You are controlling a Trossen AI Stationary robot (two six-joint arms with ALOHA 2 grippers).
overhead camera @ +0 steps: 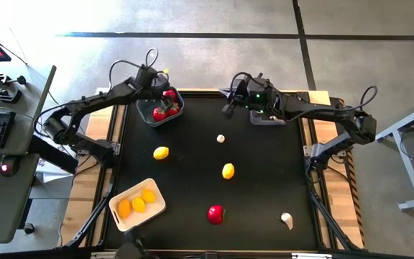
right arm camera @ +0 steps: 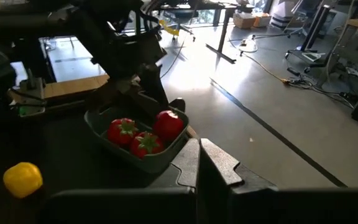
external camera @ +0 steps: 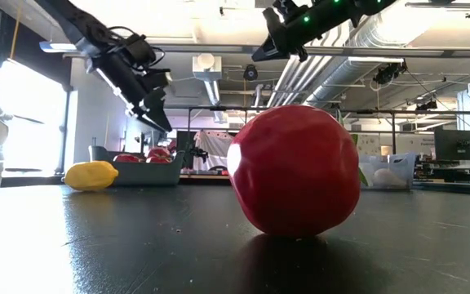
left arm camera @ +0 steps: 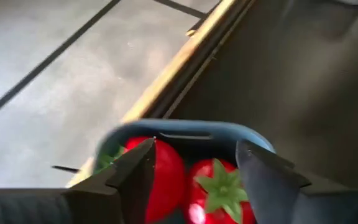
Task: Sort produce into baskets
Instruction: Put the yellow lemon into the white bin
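Observation:
The grey-blue bin [overhead camera: 165,109] at the far left holds three red tomatoes [left arm camera: 219,186]. My left gripper [left arm camera: 194,168] hangs open and empty just above it, as the high view [overhead camera: 166,94] also shows. My right gripper [right arm camera: 199,163] is shut and empty, raised over the far middle of the table [overhead camera: 229,101], beside the dark grey bin [overhead camera: 268,118]. The cream tray [overhead camera: 113,208] at the near left holds three lemons. Lying loose on the table are two lemons [overhead camera: 161,152] [overhead camera: 228,170], two garlic bulbs [overhead camera: 221,138] [overhead camera: 287,219] and a red tomato [overhead camera: 215,214].
The table is a black mat with wooden side rails [overhead camera: 117,137]. The right arm [overhead camera: 315,111] lies over most of the dark grey bin. In the low view the near tomato [external camera: 296,171] fills the foreground. The loose pieces lie well apart on the mat.

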